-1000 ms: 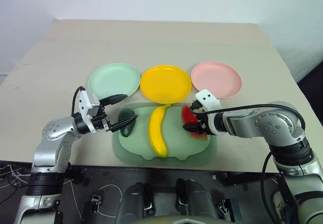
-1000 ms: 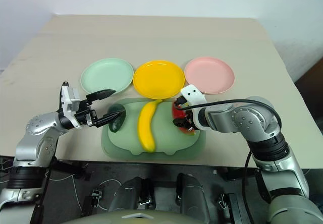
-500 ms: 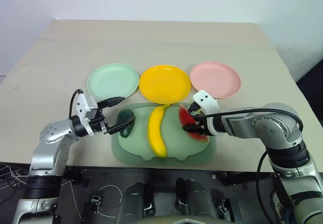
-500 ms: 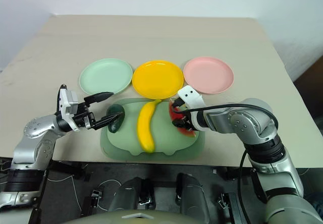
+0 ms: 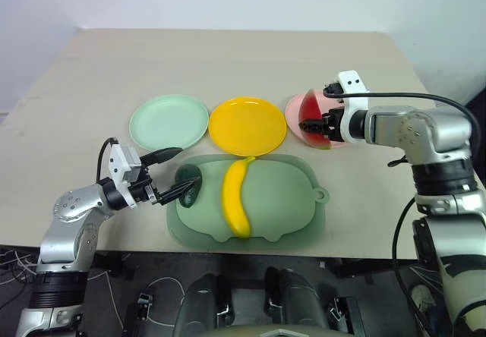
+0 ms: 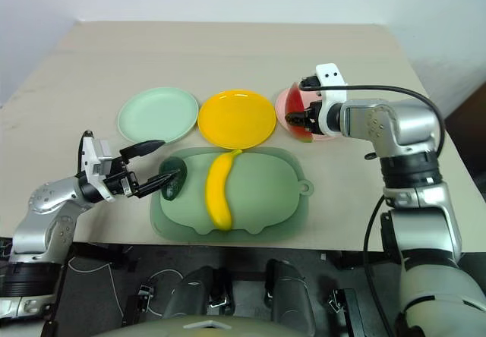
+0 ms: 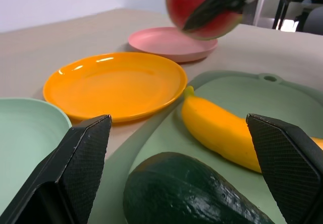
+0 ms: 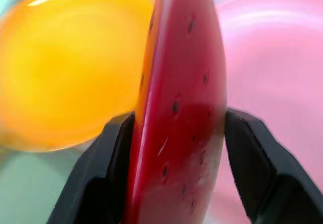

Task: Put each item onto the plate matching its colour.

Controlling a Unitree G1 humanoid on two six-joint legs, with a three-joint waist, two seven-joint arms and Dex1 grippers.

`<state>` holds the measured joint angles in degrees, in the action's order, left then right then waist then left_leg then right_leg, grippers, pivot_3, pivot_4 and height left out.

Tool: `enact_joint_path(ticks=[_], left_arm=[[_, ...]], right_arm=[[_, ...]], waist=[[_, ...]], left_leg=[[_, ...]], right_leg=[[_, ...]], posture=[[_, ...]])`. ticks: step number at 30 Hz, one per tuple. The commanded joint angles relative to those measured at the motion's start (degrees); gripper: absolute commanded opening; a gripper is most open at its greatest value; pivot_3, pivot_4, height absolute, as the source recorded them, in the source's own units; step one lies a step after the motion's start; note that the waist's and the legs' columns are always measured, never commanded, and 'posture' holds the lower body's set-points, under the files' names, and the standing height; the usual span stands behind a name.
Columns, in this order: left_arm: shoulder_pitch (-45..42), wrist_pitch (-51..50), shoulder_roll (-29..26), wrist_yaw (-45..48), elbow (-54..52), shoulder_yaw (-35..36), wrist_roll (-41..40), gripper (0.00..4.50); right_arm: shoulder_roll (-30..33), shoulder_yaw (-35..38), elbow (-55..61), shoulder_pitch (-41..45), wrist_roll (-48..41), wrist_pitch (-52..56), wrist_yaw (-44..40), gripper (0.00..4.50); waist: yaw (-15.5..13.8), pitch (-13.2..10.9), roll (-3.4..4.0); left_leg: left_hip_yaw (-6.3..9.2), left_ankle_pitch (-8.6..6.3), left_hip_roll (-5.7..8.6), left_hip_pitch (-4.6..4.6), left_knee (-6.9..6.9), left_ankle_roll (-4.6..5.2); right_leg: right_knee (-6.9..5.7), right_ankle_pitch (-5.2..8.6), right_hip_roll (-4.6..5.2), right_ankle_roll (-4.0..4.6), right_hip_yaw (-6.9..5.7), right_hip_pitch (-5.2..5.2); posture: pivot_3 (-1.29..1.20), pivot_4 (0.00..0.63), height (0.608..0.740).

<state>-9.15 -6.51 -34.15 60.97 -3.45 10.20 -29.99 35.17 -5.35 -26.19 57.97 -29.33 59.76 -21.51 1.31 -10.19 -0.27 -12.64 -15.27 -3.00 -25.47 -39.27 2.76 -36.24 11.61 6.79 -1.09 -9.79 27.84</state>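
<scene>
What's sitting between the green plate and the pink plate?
The yellow plate lies between the green plate and the pink plate, all in one row and bare, seen in the left eye view.

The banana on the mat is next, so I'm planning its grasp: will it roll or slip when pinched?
The banana looks like rigid, glossy plastic, so probably slippery. Its curve lies flat on the mat, so rolling seems unlikely; it may pivot if pinched off-centre.
</scene>
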Motion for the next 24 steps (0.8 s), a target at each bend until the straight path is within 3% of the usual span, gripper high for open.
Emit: enact_joint_path(ticks=[1, 6, 12, 17, 21, 24], left_arm=[[-0.27, -0.19, -1.00, -0.29, -2.12, 1.28, -0.76, 4.50], [0.27, -0.48, -1.38, -0.36, -2.74, 1.75, -0.79, 4.50], [0.40, -0.75, -1.75, -0.73, -3.06, 1.94, -0.70, 4.50], [0.59, -0.45, -1.92, -0.81, -2.75, 2.10, -0.70, 4.50], [0.88, -0.27, -2.13, -0.90, -2.80, 2.18, -0.78, 4.50], [0.84, -0.34, -2.17, -1.12, -2.87, 2.29, -0.75, 4.50]], right_arm=[[-1.71, 0.58, -12.38, 5.92, 6.25, -9.22, -2.22, 2.41], [-4.25, 1.40, -24.74, 10.16, 11.51, -15.98, -4.60, 2.41], [-4.99, 2.11, -28.89, 11.92, 14.81, -16.83, -6.86, 4.47], [-3.63, 4.67, -25.42, 12.48, 15.35, -15.03, -7.66, 4.47], [-1.93, 5.64, -15.70, 10.66, 15.27, -9.72, -8.55, 4.47], [-1.62, 9.37, -2.44, 8.26, 10.75, 1.44, -8.38, 4.47]], waist=[[0.18, 0.00, 0.00], [0.94, -0.01, 0.01], [1.37, -0.02, 0.04], [1.36, -0.03, 0.05], [1.27, -0.04, 0.07], [1.25, -0.04, 0.07]], left_leg=[[-0.01, 0.01, -0.01, 0.01, 0.01, -0.01], [-0.03, 0.05, -0.02, 0.00, 0.05, -0.05], [-0.07, 0.06, -0.01, 0.02, 0.04, -0.08], [-0.09, 0.07, -0.02, 0.02, 0.04, -0.09], [-0.12, 0.06, -0.01, -0.01, 0.04, -0.09], [-0.12, 0.06, -0.01, -0.01, 0.04, -0.09]], right_leg=[[-0.03, 0.00, -0.02, -0.01, 0.01, 0.02], [-0.13, 0.01, -0.03, -0.05, 0.02, 0.07], [-0.20, 0.01, -0.02, -0.05, 0.08, 0.11], [-0.24, 0.01, -0.01, -0.05, 0.11, 0.16], [-0.28, 0.00, 0.03, -0.05, 0.17, 0.25], [-0.32, 0.01, 0.04, -0.04, 0.19, 0.29]], posture=[[0.00, 0.150, 0.696], [0.00, 0.150, 0.696], [0.00, 0.150, 0.696], [0.00, 0.150, 0.696], [0.00, 0.150, 0.696], [0.00, 0.150, 0.696]])
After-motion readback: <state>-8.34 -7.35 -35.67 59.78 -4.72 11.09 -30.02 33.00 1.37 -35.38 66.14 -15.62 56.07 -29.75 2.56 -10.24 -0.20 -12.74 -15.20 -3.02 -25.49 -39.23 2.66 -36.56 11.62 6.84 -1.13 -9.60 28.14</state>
